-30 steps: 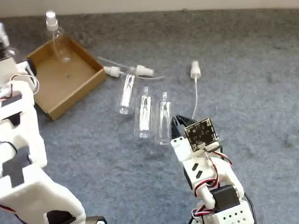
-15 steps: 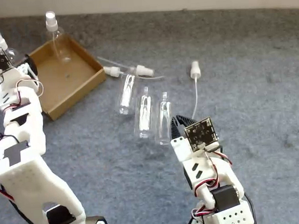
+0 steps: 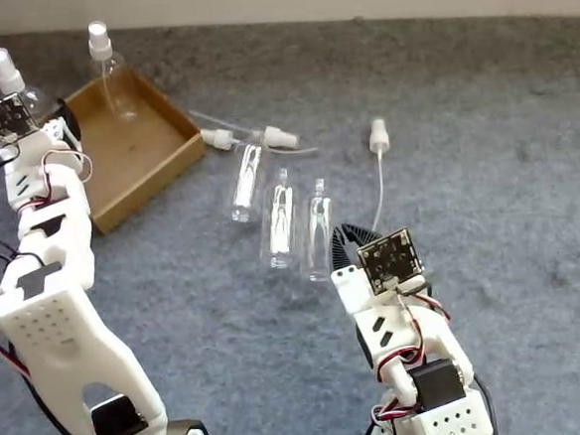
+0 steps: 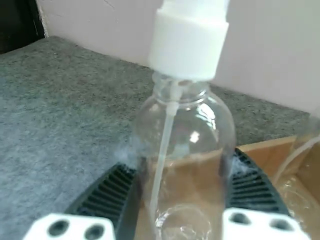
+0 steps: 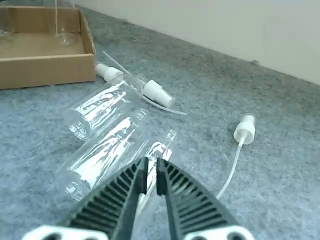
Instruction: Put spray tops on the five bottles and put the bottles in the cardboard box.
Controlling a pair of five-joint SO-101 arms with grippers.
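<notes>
My left gripper (image 4: 180, 200) is shut on an upright clear bottle (image 4: 185, 145) fitted with a white spray top (image 4: 189, 37). In the high view this bottle (image 3: 1, 61) is held at the left edge of the cardboard box (image 3: 157, 167). A second capped bottle (image 3: 105, 61) stands in the box's far corner. Three uncapped bottles (image 3: 246, 181) (image 3: 280, 218) (image 3: 317, 225) lie side by side mid-table. Loose spray tops (image 3: 220, 136) (image 3: 282, 136) (image 3: 378, 137) lie beyond them. My right gripper (image 5: 151, 172) is shut on nothing, low over the nearest lying bottle (image 5: 155, 150).
Grey carpet covers the table. A pale wall (image 5: 225, 30) runs along the far edge. The box's near wall (image 5: 45, 65) sits left of the lying bottles. Open carpet (image 3: 507, 182) lies to the right of the loose tops.
My left arm has carried the capped bottle a little rightward, closer to the box. The right arm and the lying bottles have not moved.
</notes>
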